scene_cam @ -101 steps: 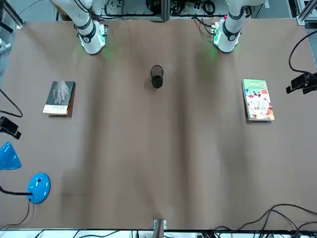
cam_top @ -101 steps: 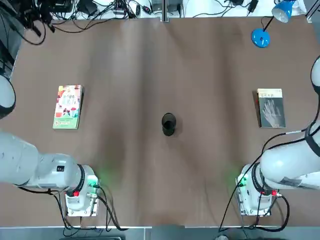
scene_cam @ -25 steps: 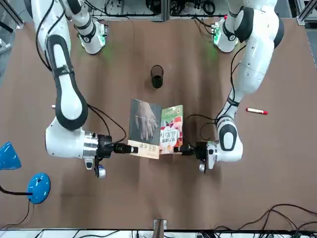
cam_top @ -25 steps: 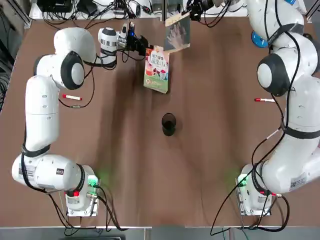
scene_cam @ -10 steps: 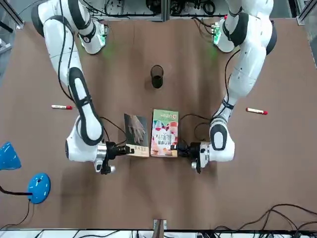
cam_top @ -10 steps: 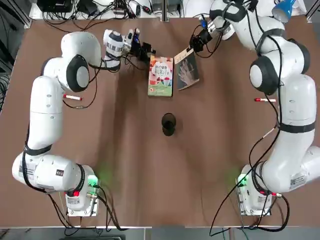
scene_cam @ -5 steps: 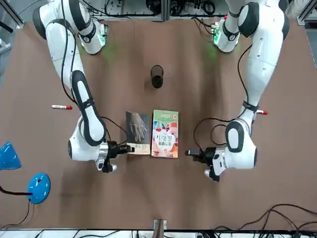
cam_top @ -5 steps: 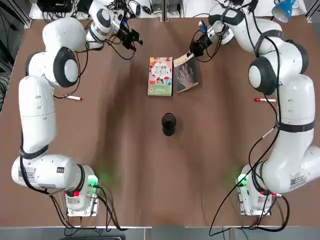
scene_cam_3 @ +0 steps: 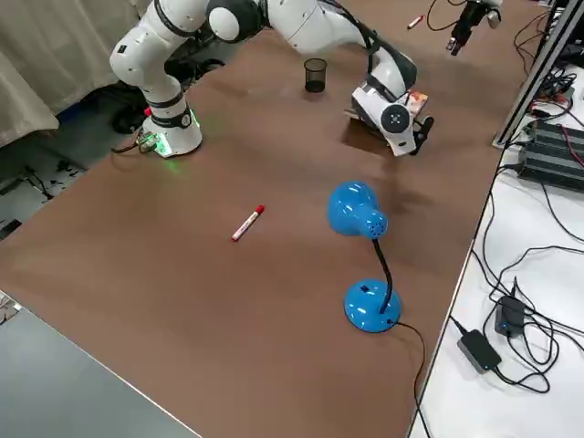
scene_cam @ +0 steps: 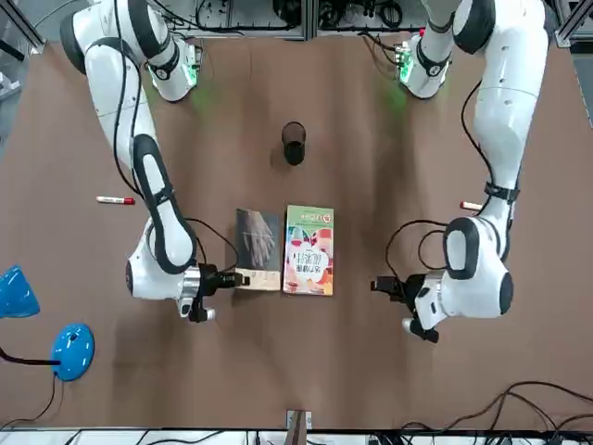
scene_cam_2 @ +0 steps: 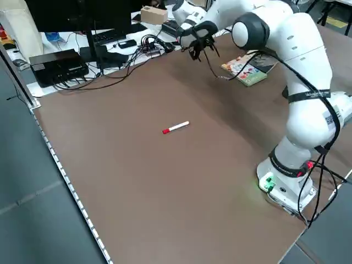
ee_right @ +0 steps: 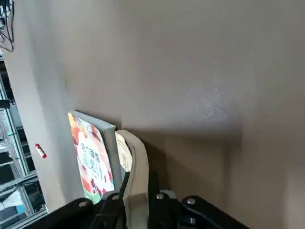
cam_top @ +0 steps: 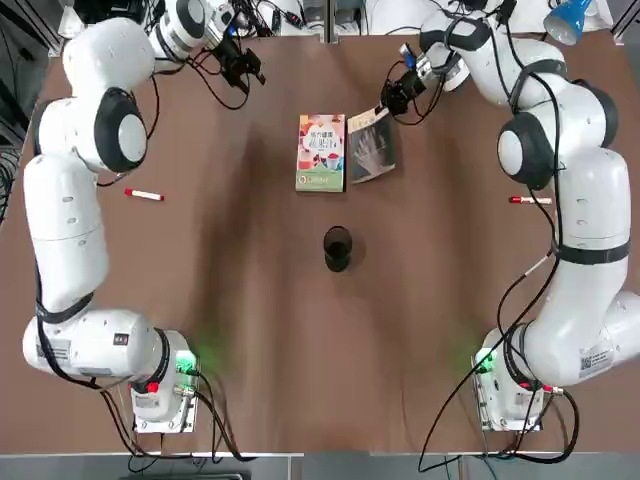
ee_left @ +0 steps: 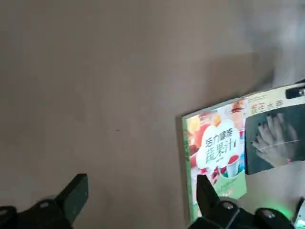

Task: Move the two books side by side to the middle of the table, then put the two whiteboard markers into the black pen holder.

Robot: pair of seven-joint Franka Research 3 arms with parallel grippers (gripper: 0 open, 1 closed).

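Near the middle of the table, on its far half, you have the two books side by side: the colourful book lies flat, and the dark grey-green book touches its edge, slightly askew. Your right gripper is clamped on the dark book's right edge near its far corner, fingers together on the cover and pages. Your left gripper hovers well apart from the colourful book toward the far left corner, fingers spread with nothing between them. Just nearer the robot than the books stands the black pen holder. One marker lies out to the left, the other marker out to the right.
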